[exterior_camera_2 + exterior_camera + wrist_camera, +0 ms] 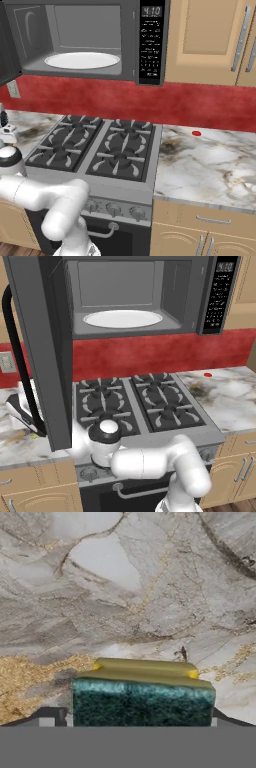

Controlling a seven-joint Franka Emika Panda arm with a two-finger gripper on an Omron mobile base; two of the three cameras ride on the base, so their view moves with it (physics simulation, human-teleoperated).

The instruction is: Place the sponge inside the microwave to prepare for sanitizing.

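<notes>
The sponge [142, 704] sits very close in the hand view, its dark green scrub face towards the camera and its yellow body behind. My gripper [132, 719] has its two dark fingertips against the sponge's left and right ends, just above the marble counter [125, 587]. The microwave [215, 296] hangs above the stove with its door [47, 346] swung wide open to the left. Its white turntable plate [122, 318] is bare. From the right base view the microwave [150, 40] and plate [82, 60] are up at the left. The arm reaches left behind the open door.
A gas stove [135, 401] with black grates lies under the microwave. The open door and its black curved handle [20, 371] hang over the left counter where the hand works. A marble counter [210, 160] extends to the right, with a red backsplash behind.
</notes>
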